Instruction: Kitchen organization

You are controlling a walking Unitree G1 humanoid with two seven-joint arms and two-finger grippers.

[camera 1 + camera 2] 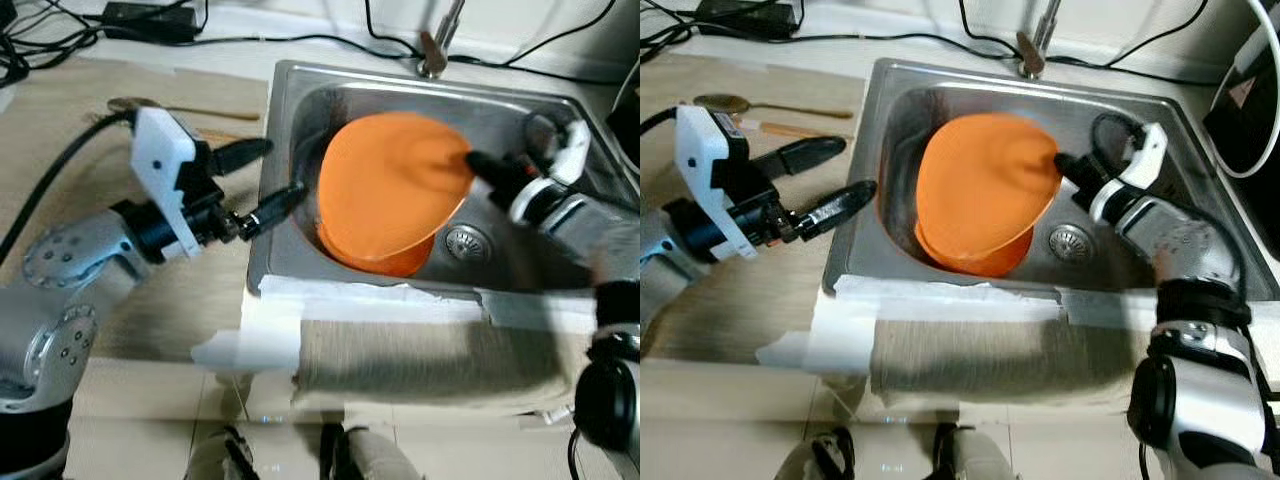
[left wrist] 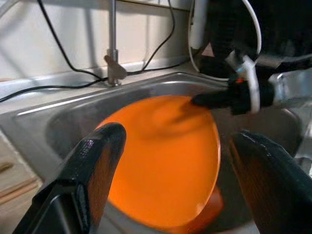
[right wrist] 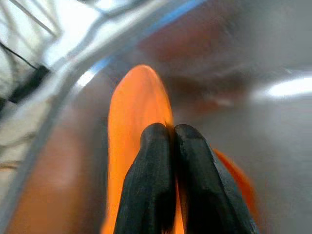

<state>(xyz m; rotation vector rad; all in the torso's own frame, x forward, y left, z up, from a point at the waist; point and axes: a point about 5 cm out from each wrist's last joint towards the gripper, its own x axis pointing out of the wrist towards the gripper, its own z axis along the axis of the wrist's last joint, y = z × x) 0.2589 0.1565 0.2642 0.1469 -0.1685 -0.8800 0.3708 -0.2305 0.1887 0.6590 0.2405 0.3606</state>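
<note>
Two orange plates point(image 1: 980, 195) sat in the stainless steel sink point(image 1: 1120, 110) in front of you, one tilted up on edge and the other lying under it on the sink floor. Your right gripper point(image 1: 1064, 163) reached into the sink from the right, and its two black fingers point(image 3: 165, 190) were pressed together on the rim of the tilted plate, pinching it at its right edge. In the right wrist view the plate's thin rim ran straight into the seam between the two fingers. The sink drain point(image 1: 1071, 241) lay just below and beside that gripper, on the bare steel floor. The faucet point(image 1: 1036, 45) stood beyond the gripper, at the back rim of the sink.

Your left gripper point(image 1: 262, 180) hung over the sink's left rim, with its fingers point(image 2: 100, 161) spread apart and holding nothing. The tilted plate faced that gripper from just ahead of the fingertips, not touching them.

Behind your left gripper, on the wooden counter point(image 1: 760, 300), a spoon point(image 1: 725, 102) and a pair of chopsticks point(image 1: 790, 129) lay side by side. Near the front rim of the sink, white paper towel point(image 1: 930, 300) was draped along the edge, and black cables point(image 1: 840, 40) ran across the counter behind the sink.
</note>
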